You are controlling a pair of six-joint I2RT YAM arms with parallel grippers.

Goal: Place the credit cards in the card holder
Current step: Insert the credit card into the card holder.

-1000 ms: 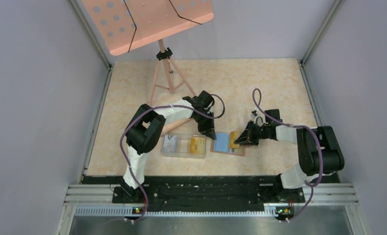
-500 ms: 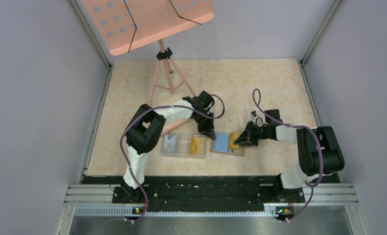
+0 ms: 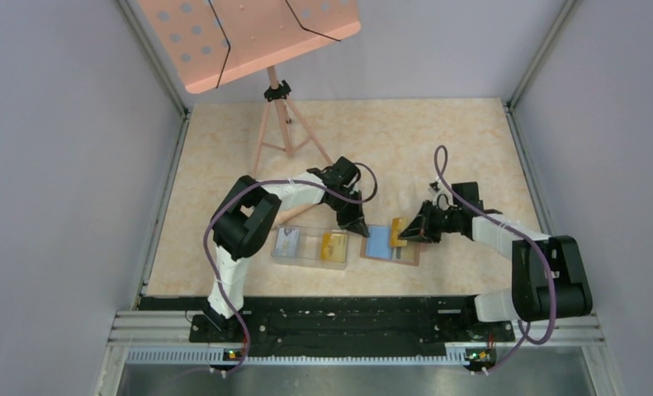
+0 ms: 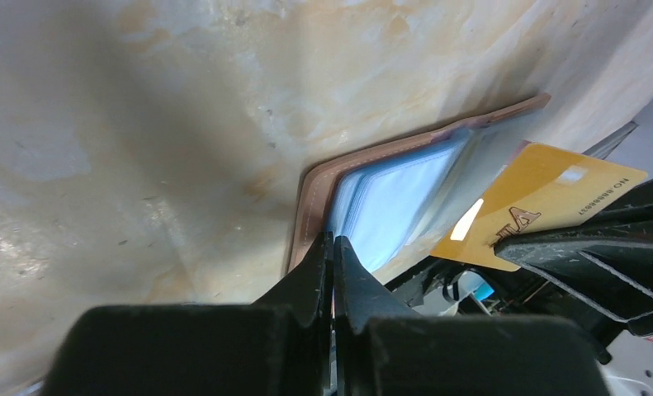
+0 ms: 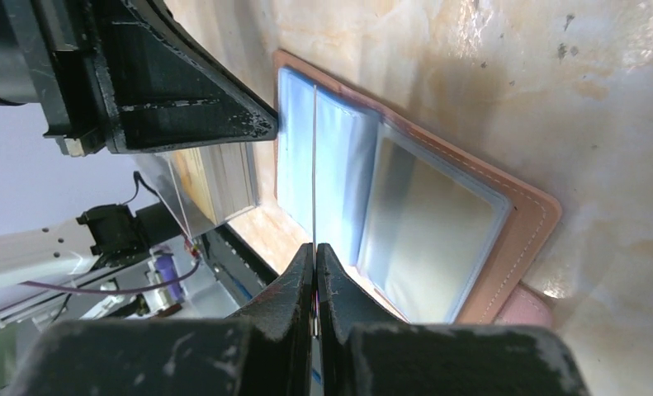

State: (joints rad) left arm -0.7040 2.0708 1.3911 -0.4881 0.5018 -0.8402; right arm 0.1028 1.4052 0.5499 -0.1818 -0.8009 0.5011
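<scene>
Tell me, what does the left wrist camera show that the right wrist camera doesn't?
Only the left wrist view shows the printed face of the yellow card, pinched in the right fingers. Only the right wrist view shows the clear tray; there the card is just a thin edge. Both show the open brown card holder with pale blue sleeves.

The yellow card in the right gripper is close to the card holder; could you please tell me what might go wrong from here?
1. The yellow card in the right gripper hangs beside the blue sleeves with no pocket visibly open, so it may skid across them.
2. The left gripper, shut, sits at only one corner of the card holder; a push might pivot it.
3. The grippers are close and might collide.
</scene>
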